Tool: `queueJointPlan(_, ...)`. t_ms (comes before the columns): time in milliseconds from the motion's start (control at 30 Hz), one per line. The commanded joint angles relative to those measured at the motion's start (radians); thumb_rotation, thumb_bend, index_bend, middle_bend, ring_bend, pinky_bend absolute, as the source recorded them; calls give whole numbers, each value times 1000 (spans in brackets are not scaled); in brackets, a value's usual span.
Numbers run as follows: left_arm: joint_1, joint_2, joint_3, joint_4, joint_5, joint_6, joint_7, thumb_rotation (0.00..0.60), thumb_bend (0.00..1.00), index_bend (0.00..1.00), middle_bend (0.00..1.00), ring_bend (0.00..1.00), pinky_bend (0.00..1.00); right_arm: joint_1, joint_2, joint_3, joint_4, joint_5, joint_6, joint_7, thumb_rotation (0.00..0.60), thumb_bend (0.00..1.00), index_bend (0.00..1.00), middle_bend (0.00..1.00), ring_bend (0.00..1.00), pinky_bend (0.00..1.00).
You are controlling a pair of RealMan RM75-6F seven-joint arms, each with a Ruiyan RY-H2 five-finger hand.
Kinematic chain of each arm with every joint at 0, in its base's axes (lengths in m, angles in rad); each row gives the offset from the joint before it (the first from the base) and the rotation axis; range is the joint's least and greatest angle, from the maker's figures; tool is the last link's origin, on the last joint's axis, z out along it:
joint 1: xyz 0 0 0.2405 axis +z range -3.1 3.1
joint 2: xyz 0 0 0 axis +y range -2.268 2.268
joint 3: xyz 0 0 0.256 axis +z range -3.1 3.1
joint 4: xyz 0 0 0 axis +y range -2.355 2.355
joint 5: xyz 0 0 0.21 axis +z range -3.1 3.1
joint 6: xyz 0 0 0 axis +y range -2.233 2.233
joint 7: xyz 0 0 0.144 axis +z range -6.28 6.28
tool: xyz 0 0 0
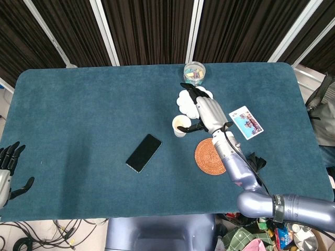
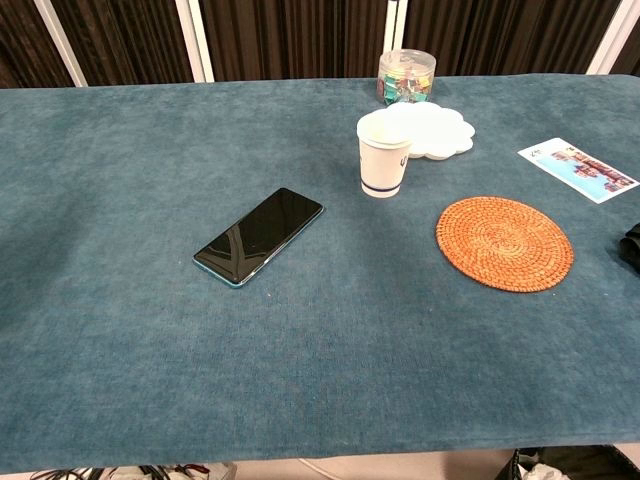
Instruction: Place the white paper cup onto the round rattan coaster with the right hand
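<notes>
The white paper cup (image 1: 181, 125) (image 2: 384, 152) stands upright on the blue cloth, with a blue band near its base. The round rattan coaster (image 1: 210, 156) (image 2: 504, 243) lies flat to the cup's right and nearer the front. In the head view my right hand (image 1: 205, 112) shows just right of the cup with its fingers spread and the thumb reaching toward the cup's side. The chest view shows no hand at the cup, which stands free. My left hand (image 1: 10, 168) hangs open at the table's front left corner.
A black phone (image 1: 143, 152) (image 2: 260, 236) lies left of the cup. A white scalloped dish (image 2: 432, 128) and a clear tub of coloured clips (image 1: 194, 73) (image 2: 406, 76) sit behind the cup. A printed card (image 1: 246, 122) (image 2: 578, 169) lies right of the coaster.
</notes>
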Motion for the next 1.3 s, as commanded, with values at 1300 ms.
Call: queueJointPlan(1300, 9, -3, 2, -3, -1, 12, 25, 600, 297, 12, 3, 0, 0, -76, -19, -42, 32, -74, 18, 79, 600, 0, 0, 41, 93, 104)
